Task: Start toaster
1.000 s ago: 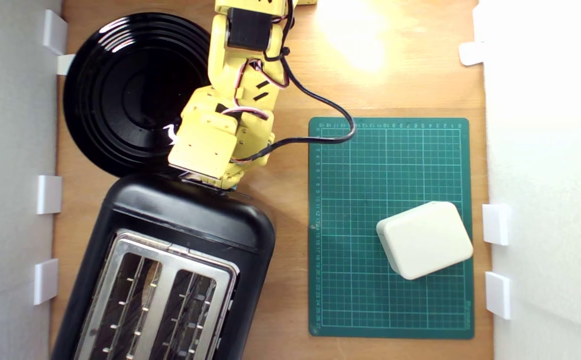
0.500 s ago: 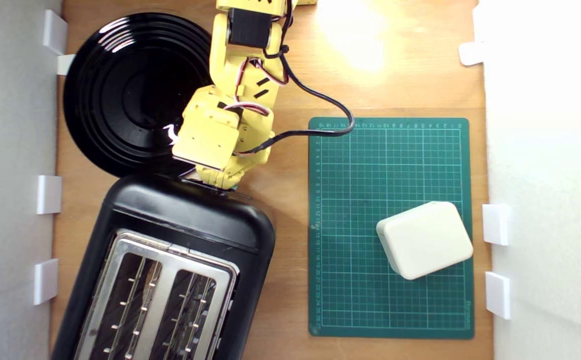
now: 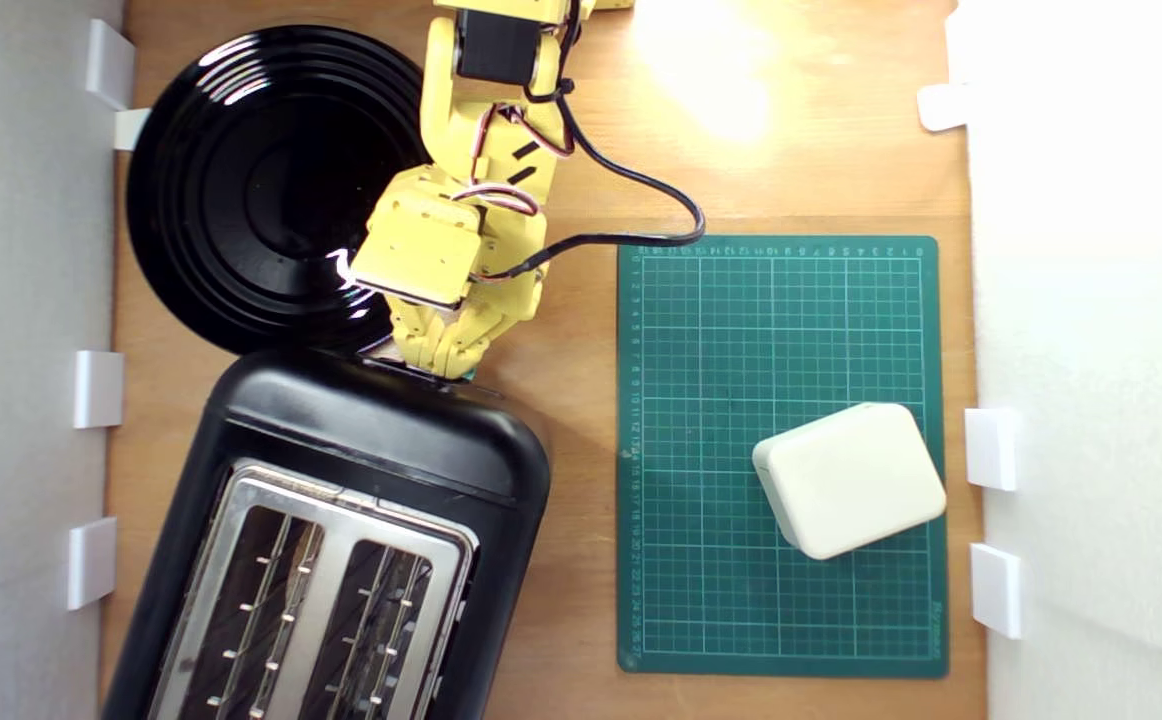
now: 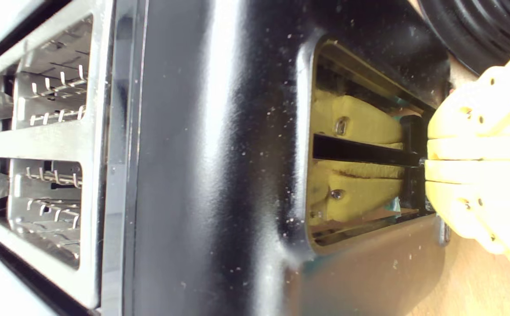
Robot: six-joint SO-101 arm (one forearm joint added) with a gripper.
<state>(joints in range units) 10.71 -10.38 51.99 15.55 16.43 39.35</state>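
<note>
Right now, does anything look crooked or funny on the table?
Yes, a little. The toaster sits slanted, not square with the table edges, and its slots look empty. The cream box lies tilted on the green mat. Nothing looks spilled or broken. The claw is at the toaster's end.

Black toaster (image 4: 220, 175) end panel with recessed lever slot. The yellow gripper (image 4: 426, 160), jaws pressed together, sits against the slot's end; its reflection fills the recess.

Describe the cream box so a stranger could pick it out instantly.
Find the green cutting mat on the wooden table, on the exterior view's right. The cream box sits on it, slightly rotated. It is the only pale, rounded, plain block; the toaster and plate are black.
</note>
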